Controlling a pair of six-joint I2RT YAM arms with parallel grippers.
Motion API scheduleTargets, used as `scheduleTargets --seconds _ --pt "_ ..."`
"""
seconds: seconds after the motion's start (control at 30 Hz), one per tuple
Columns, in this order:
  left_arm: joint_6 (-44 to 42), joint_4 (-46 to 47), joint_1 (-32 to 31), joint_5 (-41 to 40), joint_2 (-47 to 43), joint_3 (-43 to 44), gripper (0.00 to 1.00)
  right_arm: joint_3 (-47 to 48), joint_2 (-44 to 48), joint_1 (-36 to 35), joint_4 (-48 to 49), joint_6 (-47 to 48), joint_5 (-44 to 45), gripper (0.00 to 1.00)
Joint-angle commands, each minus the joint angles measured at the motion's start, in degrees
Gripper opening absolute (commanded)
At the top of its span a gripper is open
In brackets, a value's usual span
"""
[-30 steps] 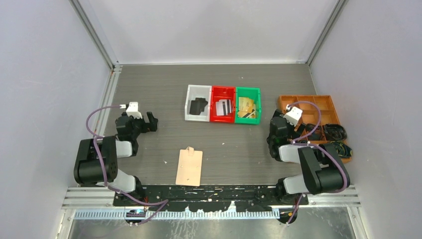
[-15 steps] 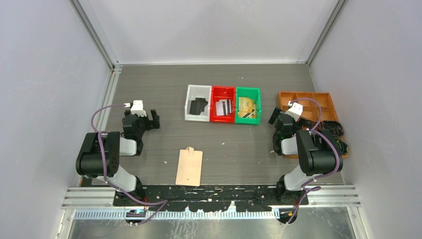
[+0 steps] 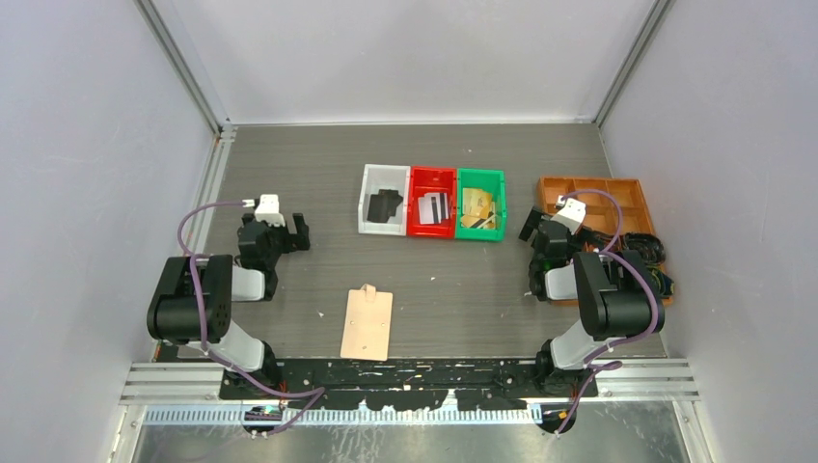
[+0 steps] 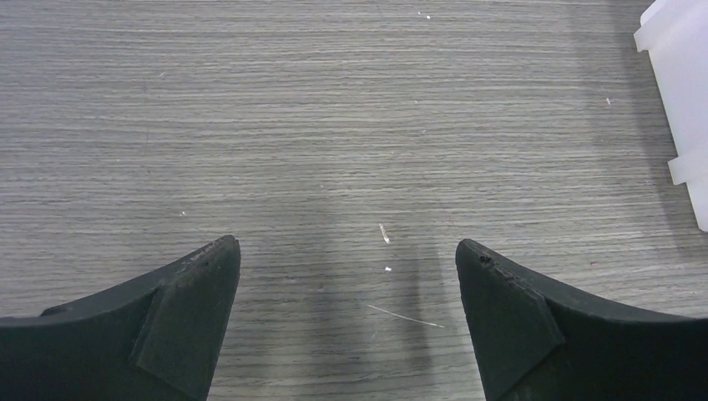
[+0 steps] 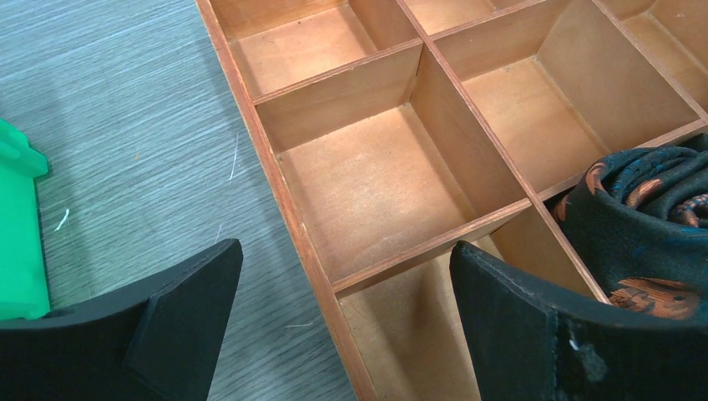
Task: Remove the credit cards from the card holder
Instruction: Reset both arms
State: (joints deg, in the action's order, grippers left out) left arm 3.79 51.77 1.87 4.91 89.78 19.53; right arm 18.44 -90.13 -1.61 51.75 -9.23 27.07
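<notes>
The beige card holder (image 3: 368,324) lies flat and closed near the table's front edge, its snap tab pointing away from me. The credit cards sit in three small bins behind it: a black card (image 3: 383,205) in the white bin, a striped white-grey card (image 3: 433,207) in the red bin, a gold card (image 3: 478,210) in the green bin. My left gripper (image 3: 271,230) (image 4: 346,251) hovers open over bare table, left of the bins. My right gripper (image 3: 558,230) (image 5: 346,245) hangs open over the left rim of the orange tray. Neither holds anything.
The orange compartment tray (image 3: 588,193) (image 5: 275,167) stands at the right, with dark rolled ties (image 5: 651,209) in its near compartments. The white bin's corner (image 4: 680,92) shows to the right of my left gripper. The green bin's edge (image 5: 17,225) lies left of my right gripper.
The right arm has folded back and its gripper has shifted slightly left and away over the tray's edge. The left gripper has crept right and away. Both stay open.
</notes>
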Motion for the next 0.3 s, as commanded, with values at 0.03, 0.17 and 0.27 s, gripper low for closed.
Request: scheduleTargets --seconds 0.03,0.17,0.27 --pt "-1.42 1.76 -0.2 0.37 -1.01 1.56 1.0 1.34 1.08 0.02 3.43 -0.61 -1.41 0.99" --pt "-1.4 1.76 -0.2 0.32 -1.01 1.56 1.0 1.69 0.88 -0.02 3.15 -0.59 -1.5 0.99" --pt "-1.37 1.76 -0.2 0.34 -1.01 1.56 1.0 1.48 1.07 0.02 3.22 -0.63 -1.56 0.99"
